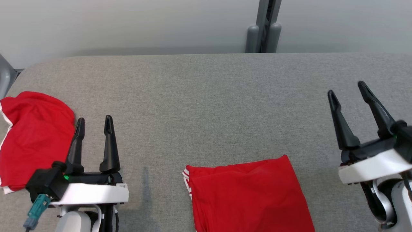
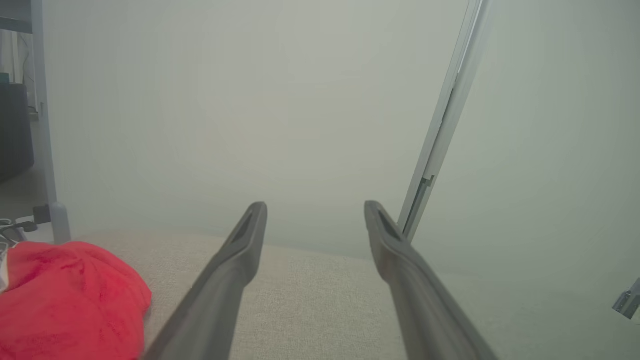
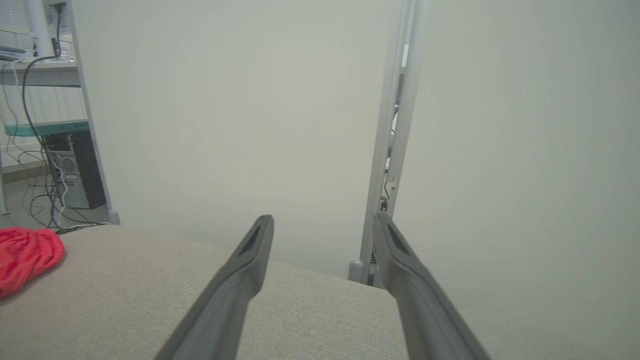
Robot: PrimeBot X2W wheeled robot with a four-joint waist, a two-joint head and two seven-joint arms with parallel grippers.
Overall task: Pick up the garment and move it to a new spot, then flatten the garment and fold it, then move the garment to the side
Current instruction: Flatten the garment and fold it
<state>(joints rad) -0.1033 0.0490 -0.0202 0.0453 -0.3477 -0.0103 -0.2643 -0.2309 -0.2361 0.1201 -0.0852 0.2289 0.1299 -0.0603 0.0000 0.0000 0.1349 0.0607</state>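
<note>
A red garment (image 1: 251, 196) with white stripes at its left edge lies flat at the table's front centre, running off the bottom of the head view. A second red garment (image 1: 32, 135) lies bunched at the table's left edge; it shows too in the left wrist view (image 2: 65, 295) and the right wrist view (image 3: 25, 255). My left gripper (image 1: 94, 119) hovers open just right of that bunched cloth, nothing between its fingers (image 2: 315, 206). My right gripper (image 1: 347, 88) stands open and empty at the far right (image 3: 324, 218), well clear of both garments.
The grey fabric-covered table (image 1: 206, 106) stretches wide between the two garments. A pale wall with a grey post (image 1: 264, 29) stands behind its far edge. Cables and a computer case (image 3: 70, 170) sit on the floor beyond the left end.
</note>
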